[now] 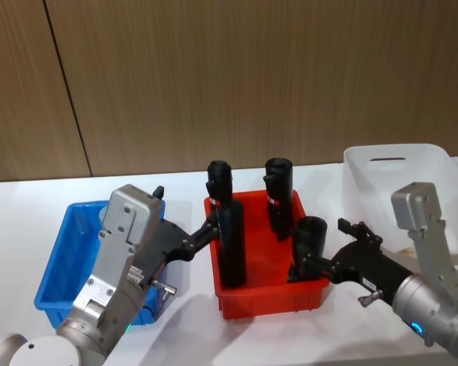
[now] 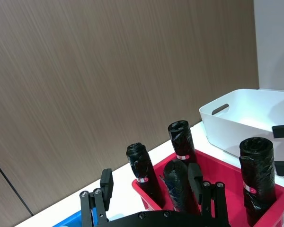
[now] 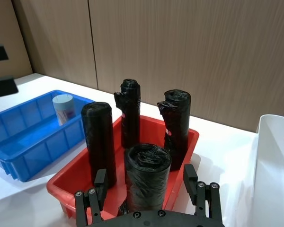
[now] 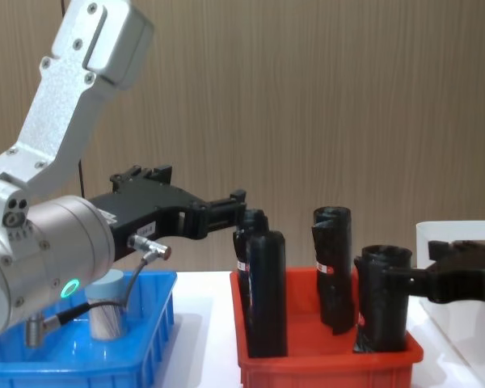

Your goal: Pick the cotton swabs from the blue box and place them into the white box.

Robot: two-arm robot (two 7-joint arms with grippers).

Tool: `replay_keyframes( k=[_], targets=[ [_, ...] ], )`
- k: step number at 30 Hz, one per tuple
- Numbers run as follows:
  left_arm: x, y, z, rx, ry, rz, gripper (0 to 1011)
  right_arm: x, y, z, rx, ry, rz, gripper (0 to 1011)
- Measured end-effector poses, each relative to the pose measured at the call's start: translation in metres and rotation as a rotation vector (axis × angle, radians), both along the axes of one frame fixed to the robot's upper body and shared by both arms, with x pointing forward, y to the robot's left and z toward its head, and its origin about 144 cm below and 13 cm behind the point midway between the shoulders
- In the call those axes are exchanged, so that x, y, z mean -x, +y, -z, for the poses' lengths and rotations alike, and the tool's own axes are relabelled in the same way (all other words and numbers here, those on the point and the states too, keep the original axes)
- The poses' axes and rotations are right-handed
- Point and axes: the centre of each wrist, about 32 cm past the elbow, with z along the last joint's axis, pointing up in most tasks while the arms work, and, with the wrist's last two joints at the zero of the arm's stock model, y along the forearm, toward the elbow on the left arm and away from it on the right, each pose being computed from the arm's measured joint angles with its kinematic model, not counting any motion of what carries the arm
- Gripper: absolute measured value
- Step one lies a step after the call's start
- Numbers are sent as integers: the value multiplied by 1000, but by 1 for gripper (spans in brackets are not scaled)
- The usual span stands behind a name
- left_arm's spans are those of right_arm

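Observation:
One cotton swab tub [image 3: 63, 108], clear with a pale lid, stands upright in the blue box [image 3: 23, 151] at my left; the chest view shows the tub [image 4: 107, 311] behind my left arm. The white box [image 1: 366, 183] sits at the far right. My left gripper [image 1: 208, 229] is open, raised beside the blue box [image 1: 57, 267] and pointing at the red bin, its fingertips against a tall black roll [image 1: 230, 244]. My right gripper [image 1: 314, 263] is open at the red bin's front right corner, its fingers either side of a short black roll [image 3: 146, 175].
A red bin [image 1: 267, 301] stands between the two boxes and holds several upright black rolls. A wooden wall runs behind the white table. Open table lies in front of the bins.

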Motion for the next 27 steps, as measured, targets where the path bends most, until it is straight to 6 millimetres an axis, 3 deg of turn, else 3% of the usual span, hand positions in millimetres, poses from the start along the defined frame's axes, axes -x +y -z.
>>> replay_keyframes(
  k=[19, 27],
  targets=[
    [0, 0, 0, 0, 0, 0, 1004, -35, 2, 7, 11, 44, -18, 997],
    [0, 0, 0, 0, 0, 0, 1004, -43, 1, 8, 4, 56, -29, 815]
  ],
)
